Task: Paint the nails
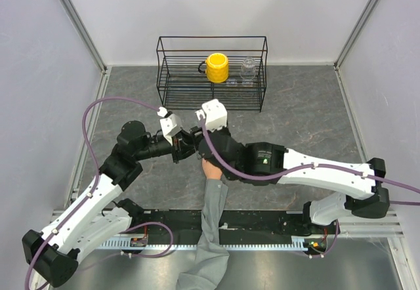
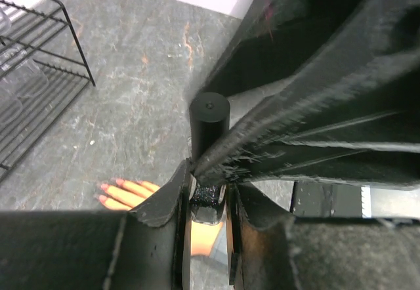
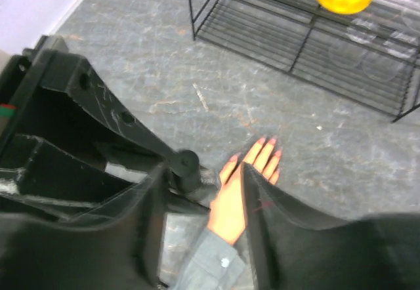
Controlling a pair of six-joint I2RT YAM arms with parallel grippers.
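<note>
— Looking at the left tool (image 2: 209, 195); what has it got?
— A small dark bottle (image 2: 209, 209), clamped tight between the fingers; its black cap (image 2: 210, 116) stands up above them.
— And the right tool (image 3: 202, 172)?
— Jaws partway apart; the cap sits between the tips, and one finger looks to touch it, but they aren't closed on it.
— Where are the nails (image 3: 268, 144)?
— On the peach hand (image 3: 230, 201), lying on the desk (image 1: 308, 119) just under both tools; they show pink-red, fingertips toward the rack (image 1: 170, 88); the grey sleeve (image 1: 211, 231) runs back to the near edge.
— Anything in the rack?
— A yellow mug (image 1: 217, 67) and a clear jar (image 1: 248, 69), side by side.
</note>
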